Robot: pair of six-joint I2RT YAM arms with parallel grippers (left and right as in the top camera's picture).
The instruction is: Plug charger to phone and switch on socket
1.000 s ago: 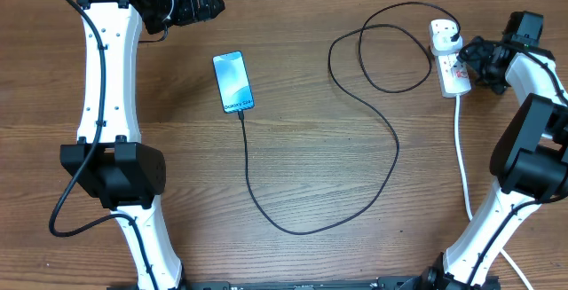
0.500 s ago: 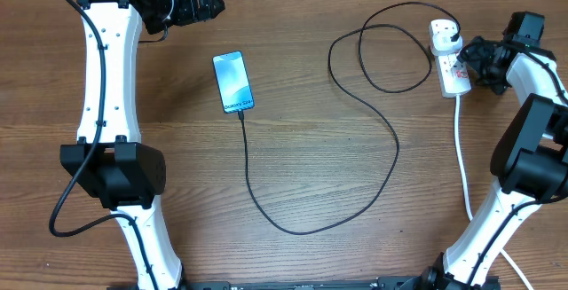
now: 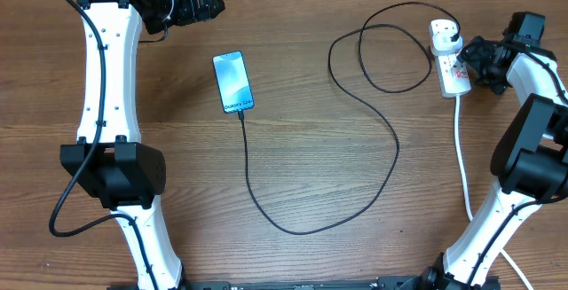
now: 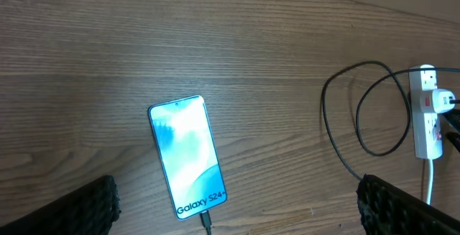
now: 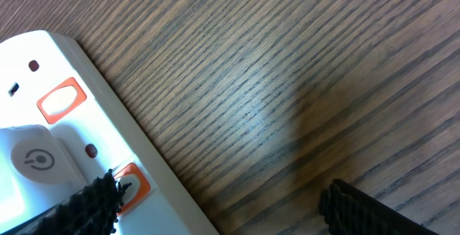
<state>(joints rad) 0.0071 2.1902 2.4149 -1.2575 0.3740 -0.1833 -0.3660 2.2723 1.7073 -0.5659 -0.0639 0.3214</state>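
Wooden table (image 3: 311, 148) carries everything. Across its middle the charger (image 3: 395, 148), a thin black cable, runs in a wide loop: one end meets the near edge of the phone (image 3: 233, 82), the other reaches the far end of the socket (image 3: 451, 59). The white socket lies at the right edge, with the right gripper (image 3: 468, 57) just beside it, jaws apart. In the right wrist view one finger (image 5: 79, 206) overlaps an orange-red switch; contact cannot be judged. The phone lies face up, screen lit, left of centre. The left gripper (image 3: 213, 3) is beyond the phone's far-left side, well apart from it, jaws wide and holding nothing.
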